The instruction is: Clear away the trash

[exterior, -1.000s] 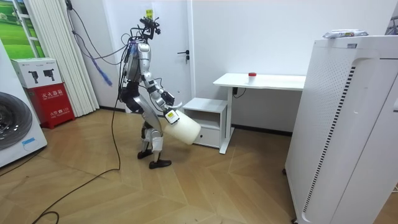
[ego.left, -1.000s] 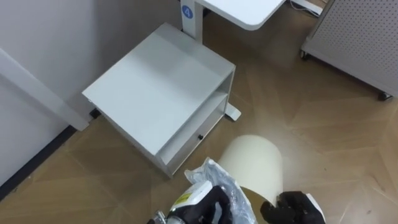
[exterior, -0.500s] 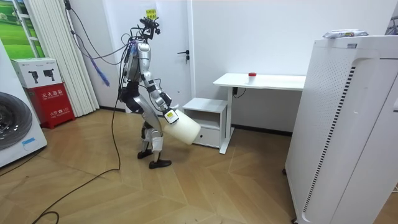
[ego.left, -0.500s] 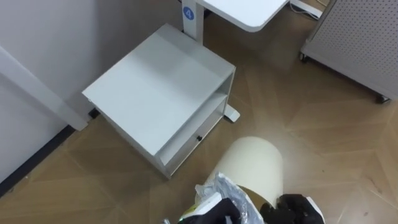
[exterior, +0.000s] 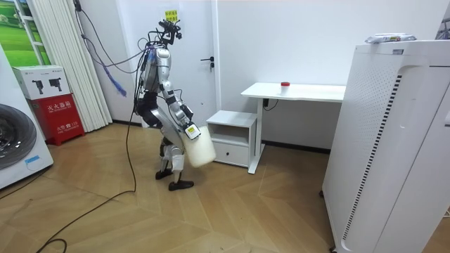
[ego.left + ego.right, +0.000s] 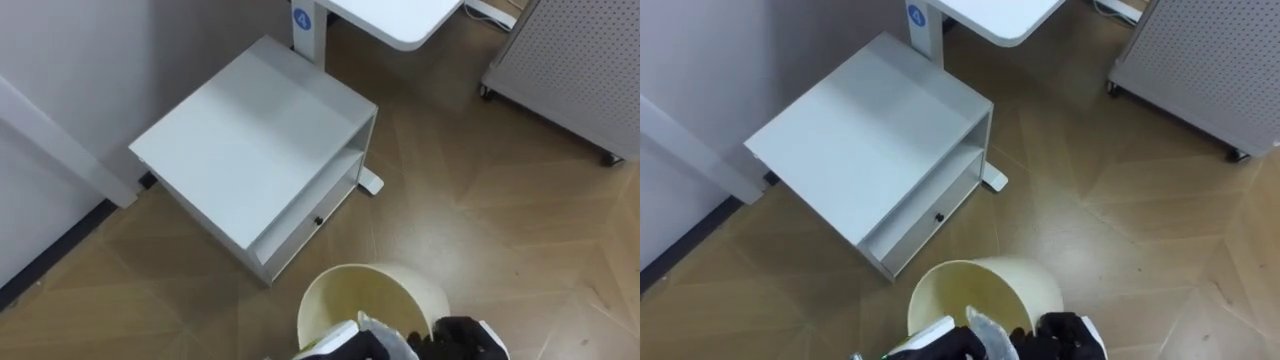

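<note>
A cream waste bin hangs low in front of me with its round mouth turned up toward my head. My right hand is curled on its rim at the right. At the near rim my left hand grips a crumpled piece of clear plastic garbage, which sits just at the bin's mouth; most of the plastic is hidden by the hand. In the room view I stand bent slightly forward beside the low cabinet, with the bin held before my thighs.
A white low cabinet with a drawer and an open shelf stands just ahead on the wooden floor. Behind it rises a white desk on a post. A perforated white panel on wheels stands at the far right.
The bin has swung from lying on its side to mouth-up. The left hand and the crumpled plastic have moved sideways, at about the same height, to the bin's mouth.
</note>
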`<state>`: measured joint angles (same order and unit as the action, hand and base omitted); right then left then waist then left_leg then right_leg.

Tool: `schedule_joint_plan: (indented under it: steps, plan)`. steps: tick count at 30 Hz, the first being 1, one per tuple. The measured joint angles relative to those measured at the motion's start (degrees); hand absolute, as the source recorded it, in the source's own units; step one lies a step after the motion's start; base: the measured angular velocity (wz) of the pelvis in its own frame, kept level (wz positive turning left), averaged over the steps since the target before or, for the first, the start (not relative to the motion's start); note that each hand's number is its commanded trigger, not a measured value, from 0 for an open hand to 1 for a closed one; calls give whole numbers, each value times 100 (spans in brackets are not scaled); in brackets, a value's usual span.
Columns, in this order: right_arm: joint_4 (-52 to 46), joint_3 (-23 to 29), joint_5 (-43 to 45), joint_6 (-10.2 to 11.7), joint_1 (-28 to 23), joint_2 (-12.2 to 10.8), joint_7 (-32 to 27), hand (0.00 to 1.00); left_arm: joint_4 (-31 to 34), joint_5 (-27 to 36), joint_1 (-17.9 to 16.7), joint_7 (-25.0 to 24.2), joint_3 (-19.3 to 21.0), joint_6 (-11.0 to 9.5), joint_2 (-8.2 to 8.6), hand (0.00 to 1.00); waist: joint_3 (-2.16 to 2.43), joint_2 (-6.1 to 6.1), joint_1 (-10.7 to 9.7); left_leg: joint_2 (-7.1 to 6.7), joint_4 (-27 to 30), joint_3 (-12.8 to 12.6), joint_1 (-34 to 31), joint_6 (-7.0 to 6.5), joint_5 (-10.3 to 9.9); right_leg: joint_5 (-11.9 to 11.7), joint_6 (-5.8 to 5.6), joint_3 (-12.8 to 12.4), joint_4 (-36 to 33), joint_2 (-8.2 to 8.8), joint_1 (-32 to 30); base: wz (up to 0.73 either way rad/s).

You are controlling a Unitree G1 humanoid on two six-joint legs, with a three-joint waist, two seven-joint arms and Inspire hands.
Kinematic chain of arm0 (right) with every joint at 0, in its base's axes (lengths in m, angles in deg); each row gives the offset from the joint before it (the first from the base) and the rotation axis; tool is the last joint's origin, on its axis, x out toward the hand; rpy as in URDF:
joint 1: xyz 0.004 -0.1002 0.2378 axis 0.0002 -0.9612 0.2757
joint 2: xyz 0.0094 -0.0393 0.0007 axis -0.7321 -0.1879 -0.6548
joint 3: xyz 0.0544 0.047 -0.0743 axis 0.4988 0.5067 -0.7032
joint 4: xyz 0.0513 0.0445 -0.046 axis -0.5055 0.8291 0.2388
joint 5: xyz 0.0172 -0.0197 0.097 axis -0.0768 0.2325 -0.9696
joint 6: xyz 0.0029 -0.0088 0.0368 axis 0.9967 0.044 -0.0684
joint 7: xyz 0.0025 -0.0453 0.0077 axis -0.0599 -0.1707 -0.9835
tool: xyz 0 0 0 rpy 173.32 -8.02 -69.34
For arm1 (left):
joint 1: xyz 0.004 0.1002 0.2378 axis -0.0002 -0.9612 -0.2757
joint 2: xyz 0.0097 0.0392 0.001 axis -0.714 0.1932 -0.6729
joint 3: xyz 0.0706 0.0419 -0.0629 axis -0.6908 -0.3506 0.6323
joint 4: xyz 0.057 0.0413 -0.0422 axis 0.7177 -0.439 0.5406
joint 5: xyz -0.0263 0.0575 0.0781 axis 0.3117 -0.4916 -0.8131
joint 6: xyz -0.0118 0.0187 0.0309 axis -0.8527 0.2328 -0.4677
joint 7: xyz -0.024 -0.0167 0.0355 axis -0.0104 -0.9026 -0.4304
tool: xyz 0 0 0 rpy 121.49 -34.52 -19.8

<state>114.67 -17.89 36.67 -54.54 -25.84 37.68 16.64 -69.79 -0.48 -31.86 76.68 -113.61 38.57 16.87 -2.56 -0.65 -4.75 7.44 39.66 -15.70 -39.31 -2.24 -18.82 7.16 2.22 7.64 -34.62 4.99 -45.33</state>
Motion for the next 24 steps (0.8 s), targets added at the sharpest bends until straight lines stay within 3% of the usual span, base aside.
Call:
schedule_joint_plan:
  steps: [17, 20, 24]
  plan:
    - [179, 71, -43, -22, -29, 31, 81, 100, 131, -121, 21, 73, 258, -2, -8, 0, -14, -36, 60, 16, -9, -3, 101, 0, 0, 1, 0, 44, -1, 5, 106, 0]
    - [227, 111, -87, -23, -93, 32, 88, 100, 326, -121, 21, 225, 367, -2, -45, 0, -13, -64, 59, -9, -78, -4, 271, 3, 2, 16, -8, 36, 31, 16, 263, 0]
    - [244, 219, -201, -36, -312, 36, 152, 100, 465, -124, -11, 293, 421, -23, -227, 0, -8, -101, 52, -54, -357, -18, 754, 30, 51, 35, -24, 38, 217, 20, 713, 1]
